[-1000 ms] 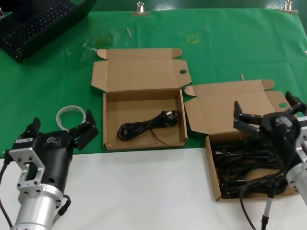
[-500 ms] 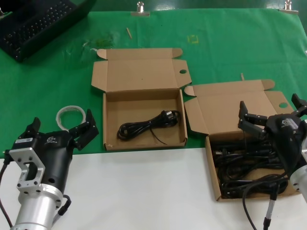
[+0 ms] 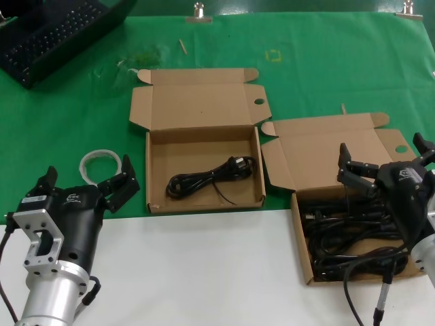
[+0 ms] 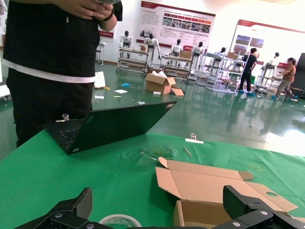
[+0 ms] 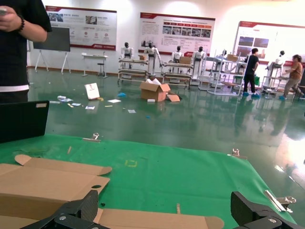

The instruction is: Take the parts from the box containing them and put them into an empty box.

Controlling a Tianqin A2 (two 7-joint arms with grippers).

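My right gripper (image 3: 385,157) hovers with fingers spread over the box (image 3: 304,251) full of tangled black power cords (image 3: 340,234). Left of that box sits the second box (image 3: 158,180), holding one cord (image 3: 211,176). Further left, my left gripper (image 3: 85,182) idles open beside a white ring (image 3: 99,160).

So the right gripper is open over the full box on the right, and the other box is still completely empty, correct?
Not quite. The right gripper is open over the full box, but the head view shows the other box already holds one black power cord.
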